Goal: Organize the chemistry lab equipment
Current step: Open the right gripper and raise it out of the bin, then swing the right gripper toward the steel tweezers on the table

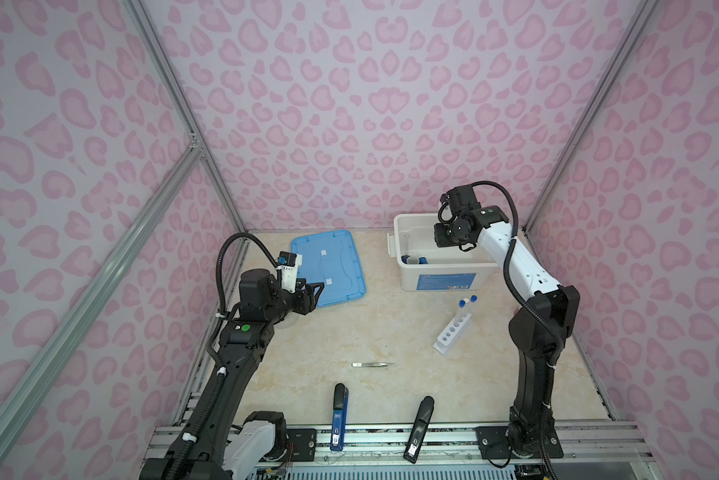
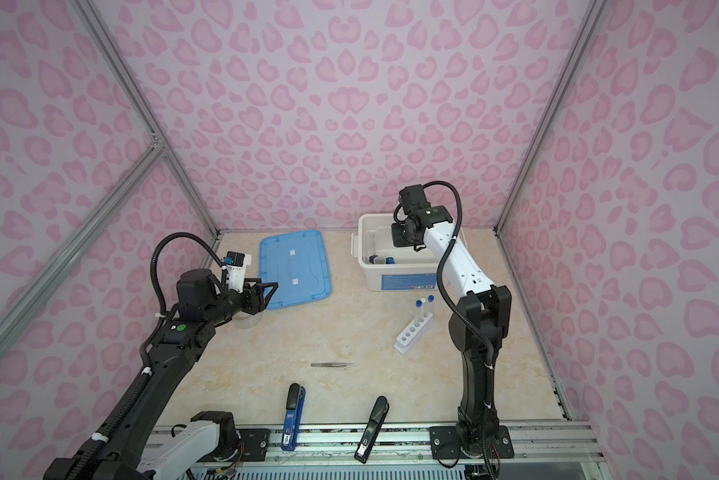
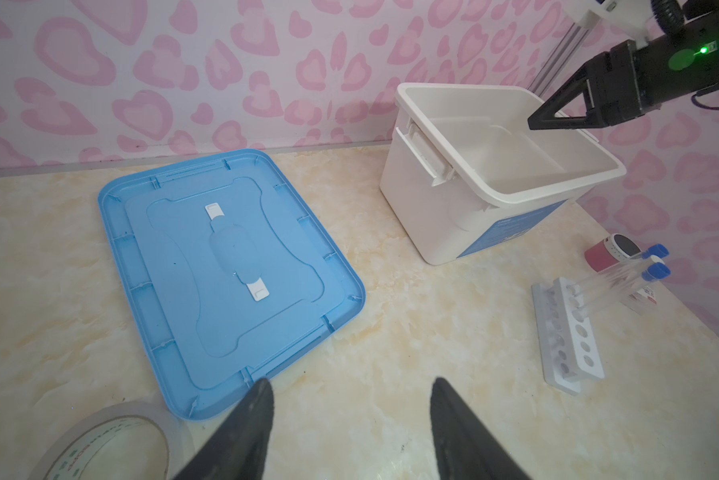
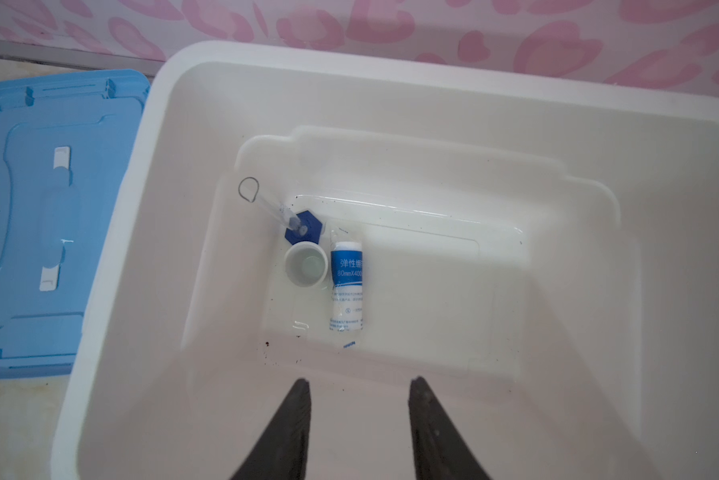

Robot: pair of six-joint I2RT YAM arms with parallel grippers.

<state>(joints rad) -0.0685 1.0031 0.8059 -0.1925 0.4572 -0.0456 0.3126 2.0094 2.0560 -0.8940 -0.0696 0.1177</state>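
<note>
1. I have the right gripper (image 4: pixel 361 380) hovering over the open white bin (image 1: pixel 409 278). Its claw is spread, with nothing between the fingers.
2. Looking down inside the bin, I see three things bunched at its left end: the blue-based clear cylinder (image 4: pixel 274 210), the tiny white cup (image 4: pixel 306 266) and the white-and-blue bottle (image 4: pixel 346 282). The bottle lies on its side just beside the cup.
3. The left gripper (image 3: pixel 351 380) hangs well to the left of the bin, above the table by the near corner of the blue lid (image 1: pixel 328 270). Its claw is spread and empty.
4. The lid lies flat on the table, left of the bin and apart from it.
5. In front of the bin stands the white holed rack (image 1: pixel 452 332). Three test tubes (image 1: pixel 462 309) stand in the holes at the end nearest the bin, two blue-capped and one white-capped.
6. The metal tweezers (image 1: pixel 372 365) lie flat on the table, farther in front of the bin than the rack.
7. Farthest from the bin, a blue stapler (image 1: pixel 339 415) and a black stapler (image 1: pixel 419 428) lie at the table's front edge.
</note>
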